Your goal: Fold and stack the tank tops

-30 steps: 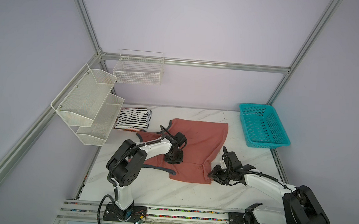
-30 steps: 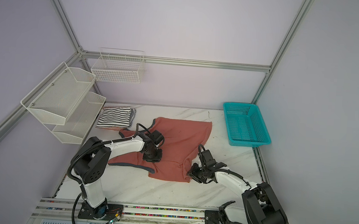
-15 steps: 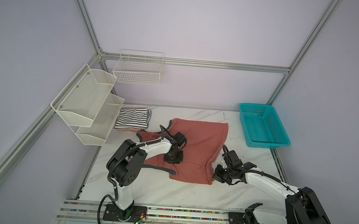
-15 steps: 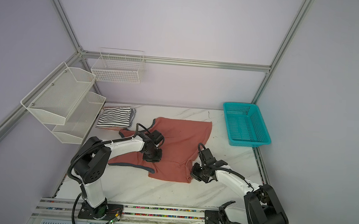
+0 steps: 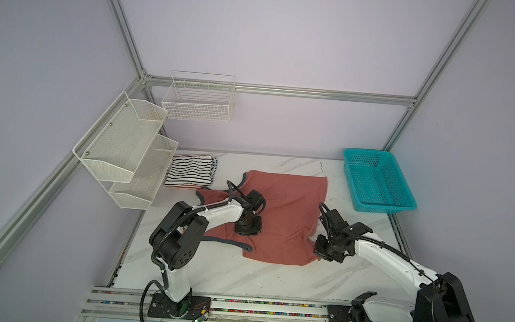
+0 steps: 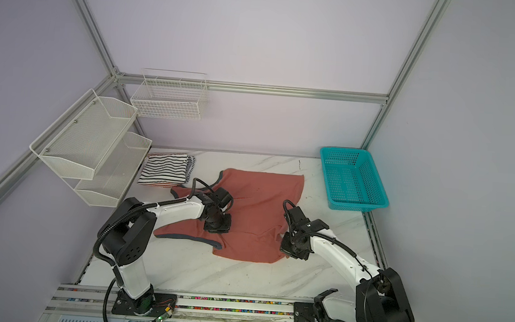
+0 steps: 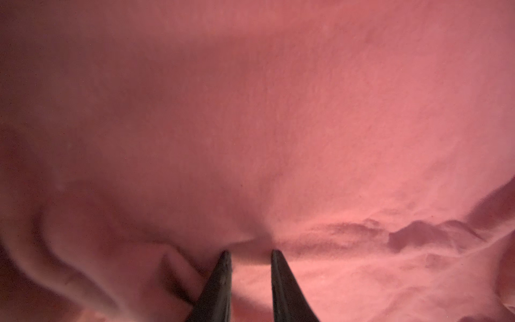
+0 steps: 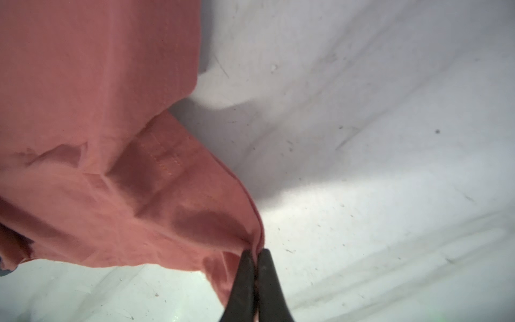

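Right gripper [image 8: 255, 252] has edged rightward; its jaws now pinch the near-right hem corner of the salmon tank top [image 5: 290, 208], lying central on the surface [image 5: 240, 277]. Left gripper [image 7: 250, 252] jaws, narrowly spread, press its middle. Limp, light cloth: hold hems.

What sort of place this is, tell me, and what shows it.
Probably a robot lab test cell: an aluminium frame encloses it, two robot arms are mounted on a rail at a marble-look table, and a salmon-red tank top lies spread out.
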### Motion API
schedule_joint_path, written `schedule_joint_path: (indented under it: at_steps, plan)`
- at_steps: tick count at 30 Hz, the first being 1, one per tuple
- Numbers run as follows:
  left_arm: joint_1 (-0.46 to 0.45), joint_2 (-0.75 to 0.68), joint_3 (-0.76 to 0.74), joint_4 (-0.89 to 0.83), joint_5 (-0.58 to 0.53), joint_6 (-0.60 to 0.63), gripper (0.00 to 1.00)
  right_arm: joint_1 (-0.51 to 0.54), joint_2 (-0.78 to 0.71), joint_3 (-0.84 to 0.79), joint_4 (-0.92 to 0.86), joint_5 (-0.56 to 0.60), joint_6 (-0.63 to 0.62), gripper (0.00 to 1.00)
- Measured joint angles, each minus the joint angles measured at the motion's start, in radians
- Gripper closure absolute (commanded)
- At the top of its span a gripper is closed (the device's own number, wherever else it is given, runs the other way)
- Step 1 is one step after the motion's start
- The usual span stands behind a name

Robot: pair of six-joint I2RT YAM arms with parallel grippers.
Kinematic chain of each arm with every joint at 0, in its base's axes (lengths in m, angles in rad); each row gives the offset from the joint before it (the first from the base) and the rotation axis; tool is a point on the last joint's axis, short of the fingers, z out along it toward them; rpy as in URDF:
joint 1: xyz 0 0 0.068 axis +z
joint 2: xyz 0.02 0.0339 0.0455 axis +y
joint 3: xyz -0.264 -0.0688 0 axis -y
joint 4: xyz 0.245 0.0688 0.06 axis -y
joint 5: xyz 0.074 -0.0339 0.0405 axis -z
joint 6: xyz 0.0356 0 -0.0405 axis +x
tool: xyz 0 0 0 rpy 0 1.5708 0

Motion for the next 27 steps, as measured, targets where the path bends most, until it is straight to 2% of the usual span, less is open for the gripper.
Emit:
schedule_joint_path:
  at_steps: [11,15,20,27]
  plan:
    - [0.013,-0.035,-0.056,0.053,0.023,0.0,0.74,0.027,0.008,0.071,-0.166,0.079,0.006,1.0]
    - [0.013,-0.052,-0.08,0.072,0.024,0.0,0.74,0.092,0.066,0.09,-0.201,0.095,0.033,0.94]
    - [0.013,-0.083,-0.128,0.117,0.024,-0.001,0.74,0.138,0.108,0.1,-0.233,0.112,0.065,0.9]
    - [0.014,-0.137,-0.198,0.162,0.019,-0.01,0.74,0.169,0.108,0.104,-0.267,0.128,0.119,0.73]
